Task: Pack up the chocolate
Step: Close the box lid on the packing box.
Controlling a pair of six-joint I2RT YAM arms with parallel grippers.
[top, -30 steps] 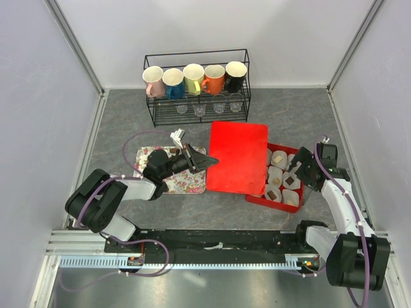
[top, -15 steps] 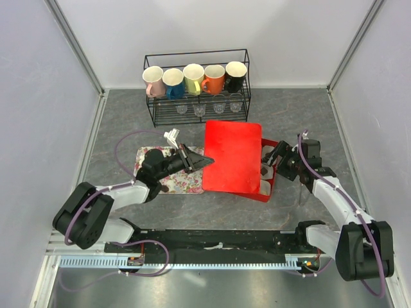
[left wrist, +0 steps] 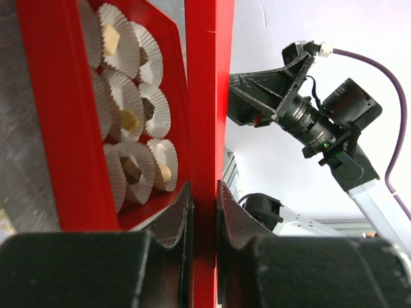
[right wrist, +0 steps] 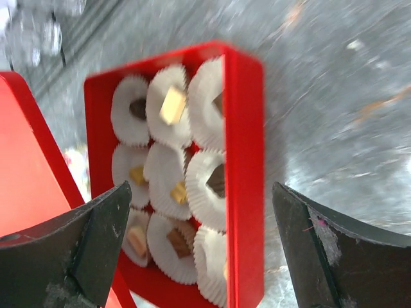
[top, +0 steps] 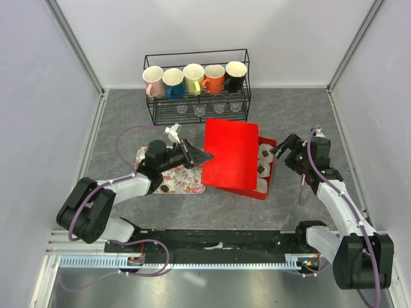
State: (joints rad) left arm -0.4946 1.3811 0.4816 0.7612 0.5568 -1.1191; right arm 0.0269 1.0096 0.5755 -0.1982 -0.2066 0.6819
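The left claw [left wrist: 204, 192] pinches the red lid [left wrist: 207, 77] by its edge, tilted over the red box [right wrist: 245, 160]; the right claw [top: 288, 150] gapes wide beside it. Such a thin grip may let the lid swivel and land crooked. The chocolate [right wrist: 173, 104] sits in paper cups [right wrist: 160, 131] inside the box, partly covered.

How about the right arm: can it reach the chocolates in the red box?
Probably yes. The open right gripper hovers beside the red box, and the lid, pinched by the left gripper, leaves the nearest chocolates uncovered.
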